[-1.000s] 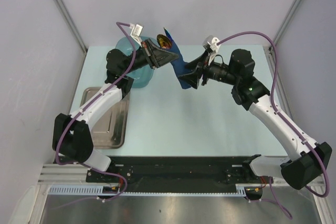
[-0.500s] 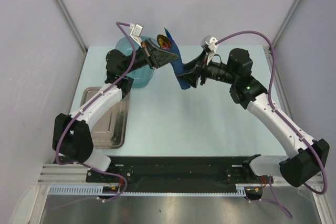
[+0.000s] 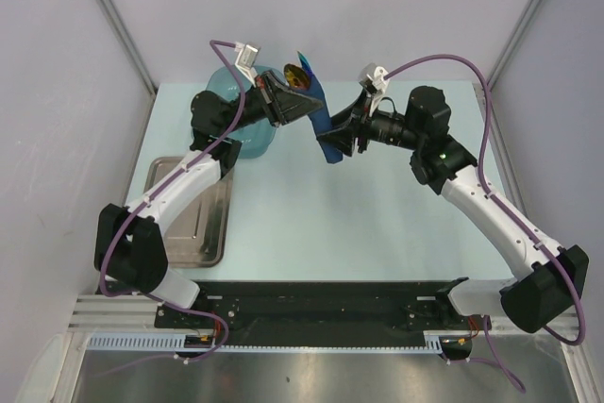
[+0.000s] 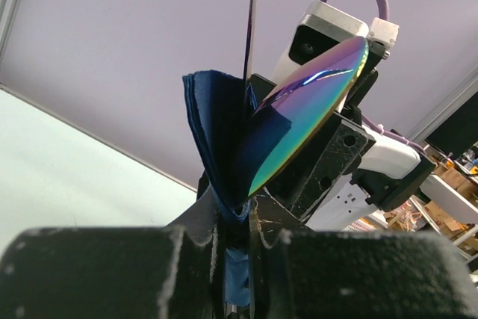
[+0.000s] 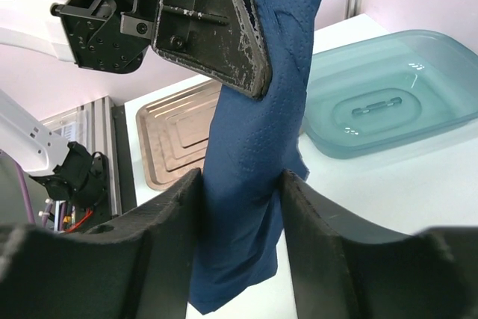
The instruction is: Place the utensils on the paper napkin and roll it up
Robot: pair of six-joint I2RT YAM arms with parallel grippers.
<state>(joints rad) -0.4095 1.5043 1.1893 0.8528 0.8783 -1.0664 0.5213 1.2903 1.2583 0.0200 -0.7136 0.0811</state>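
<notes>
The dark navy paper napkin [image 3: 322,123] is rolled into a bundle and held in the air between both grippers, above the back of the table. The utensils stick out of its upper end: the gold spoon bowl [image 3: 297,75] shows in the top view, and an iridescent pink-purple piece [image 4: 302,113] in the left wrist view. My left gripper [image 3: 304,107] is shut on the upper part of the napkin [image 4: 215,121]. My right gripper [image 3: 333,142] is closing on the lower part of the roll [image 5: 250,147], one finger on each side. The handles are hidden inside the napkin.
A translucent teal tub [image 3: 247,142] stands at the back left under the left arm, and also shows in the right wrist view [image 5: 388,95]. A shallow metal tray [image 3: 193,219] lies at the left edge of the table [image 3: 377,224].
My right gripper has shifted slightly left toward the left gripper. The left arm has barely moved.
</notes>
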